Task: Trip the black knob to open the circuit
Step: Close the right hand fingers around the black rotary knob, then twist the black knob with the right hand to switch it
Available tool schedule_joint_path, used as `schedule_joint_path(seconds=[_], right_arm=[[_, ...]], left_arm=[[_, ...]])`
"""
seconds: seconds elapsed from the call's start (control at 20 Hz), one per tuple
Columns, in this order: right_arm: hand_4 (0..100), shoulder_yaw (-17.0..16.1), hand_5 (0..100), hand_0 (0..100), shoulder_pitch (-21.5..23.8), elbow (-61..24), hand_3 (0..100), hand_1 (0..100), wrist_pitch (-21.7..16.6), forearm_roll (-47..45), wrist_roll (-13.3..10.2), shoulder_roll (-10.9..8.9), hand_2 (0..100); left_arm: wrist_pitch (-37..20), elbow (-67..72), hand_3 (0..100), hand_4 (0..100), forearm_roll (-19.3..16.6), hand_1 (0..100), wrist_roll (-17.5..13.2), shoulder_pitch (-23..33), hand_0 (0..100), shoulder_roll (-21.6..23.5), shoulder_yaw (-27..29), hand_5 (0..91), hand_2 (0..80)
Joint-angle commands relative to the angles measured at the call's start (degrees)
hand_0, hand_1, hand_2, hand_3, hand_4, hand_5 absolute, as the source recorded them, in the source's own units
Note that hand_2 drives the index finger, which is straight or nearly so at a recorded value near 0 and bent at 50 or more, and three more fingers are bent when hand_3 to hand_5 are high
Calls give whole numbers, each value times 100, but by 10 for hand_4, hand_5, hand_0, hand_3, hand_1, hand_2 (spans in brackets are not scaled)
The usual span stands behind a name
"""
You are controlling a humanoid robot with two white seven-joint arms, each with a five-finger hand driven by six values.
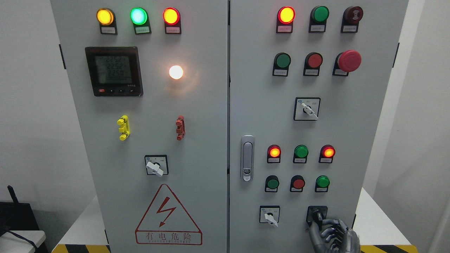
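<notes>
My right hand reaches up from the bottom edge to the black knob, low on the right door of the grey cabinet, just right of the white switch. My fingers are curled around the knob, touching it. Above the knob sit a green button and a red button.

A grey two-door electrical cabinet is seen with amber, green and red indicator lamps lit. A digital meter is mounted on the left door above a triangular high-voltage warning sign; a red emergency-stop button is fitted upper right.
</notes>
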Motion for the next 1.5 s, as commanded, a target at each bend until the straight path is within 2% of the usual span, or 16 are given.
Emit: schedule_joint_path(seconds=[0.0, 1.45], right_arm=[[890, 8, 950, 438, -2, 7, 824, 765, 1, -1, 6, 6, 535], [895, 8, 951, 464, -11, 7, 840, 762, 80, -80, 6, 41, 544]], left_arm=[[2, 0, 0, 0, -184, 389, 4, -44, 120, 1, 0, 0, 0], [2, 0, 0, 0, -193, 389, 4, -44, 120, 1, 0, 0, 0]])
